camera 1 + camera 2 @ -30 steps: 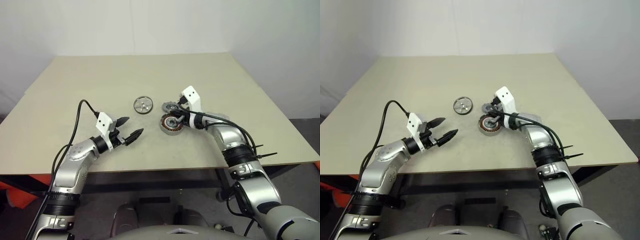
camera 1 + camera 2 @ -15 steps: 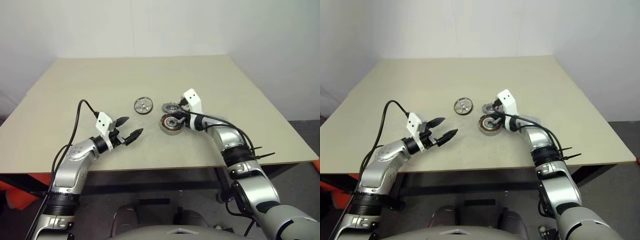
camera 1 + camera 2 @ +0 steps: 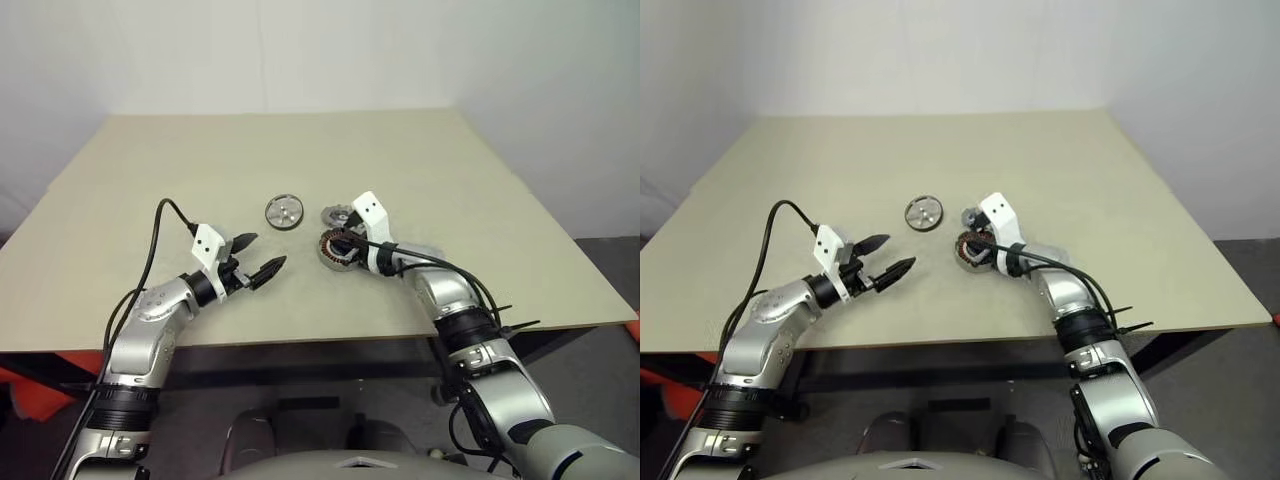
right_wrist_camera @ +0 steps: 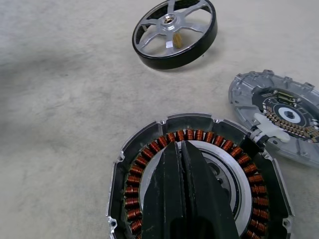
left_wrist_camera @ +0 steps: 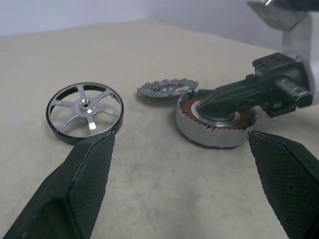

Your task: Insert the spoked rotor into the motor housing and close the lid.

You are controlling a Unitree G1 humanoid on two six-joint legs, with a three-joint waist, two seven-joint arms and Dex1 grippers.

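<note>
Copper-wound motor housing [image 3: 338, 250] at frame centre sits empty; spoked rotor [image 3: 285, 211] upper left, lid [image 3: 338, 214] just behind; my right fingers [image 4: 184, 164] together inside, left fingers [image 5: 89, 164] apart; insertion remains.

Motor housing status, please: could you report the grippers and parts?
Left gripper open, idle. Right gripper shut, tips over motor housing centre. Spoked rotor and lid lie loose on table.

Beige table [image 3: 150, 160], pale wall [image 3: 300, 50] behind it, dark floor [image 3: 610, 260] at its right side
</note>
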